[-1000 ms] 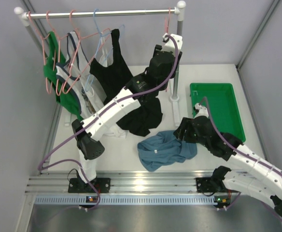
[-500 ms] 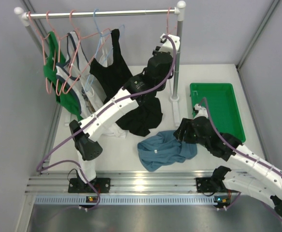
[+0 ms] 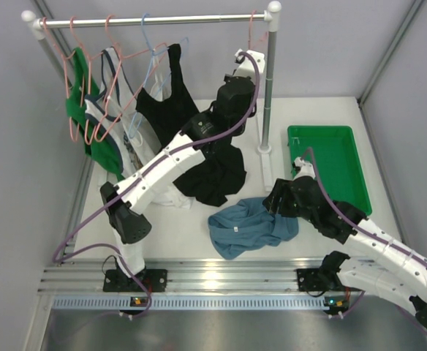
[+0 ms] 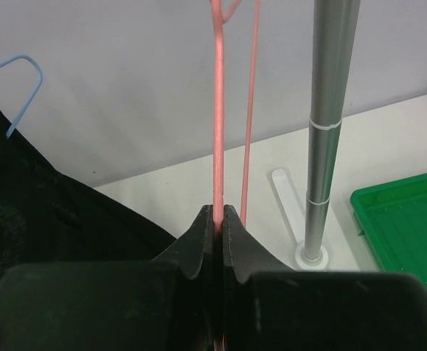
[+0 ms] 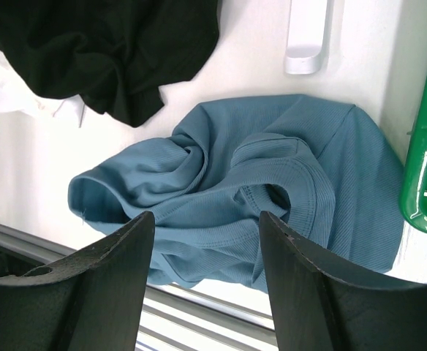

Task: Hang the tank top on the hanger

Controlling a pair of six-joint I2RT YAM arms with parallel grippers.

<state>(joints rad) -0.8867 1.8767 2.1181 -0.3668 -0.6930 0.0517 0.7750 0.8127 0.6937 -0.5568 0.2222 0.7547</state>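
Tank top (image 5: 272,175) lies crumpled on the table (image 3: 188,234) beneath the right gripper (image 5: 206,218), fingers spread, holding nothing. Left gripper (image 4: 218,213) pinched tight on the pink hanger (image 4: 218,131) wire: fetching step, I judge; next, lift its hook off the rail (image 3: 155,20). Left wrist view shows that pinch; only the top view shows the hook at the rail's right end.

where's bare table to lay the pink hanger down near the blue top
Bare table lies left of the tank top, up to the left arm's elbow, and behind the green tray, right of the rack post. Crowded: the black fabric heap and under the hung clothes.
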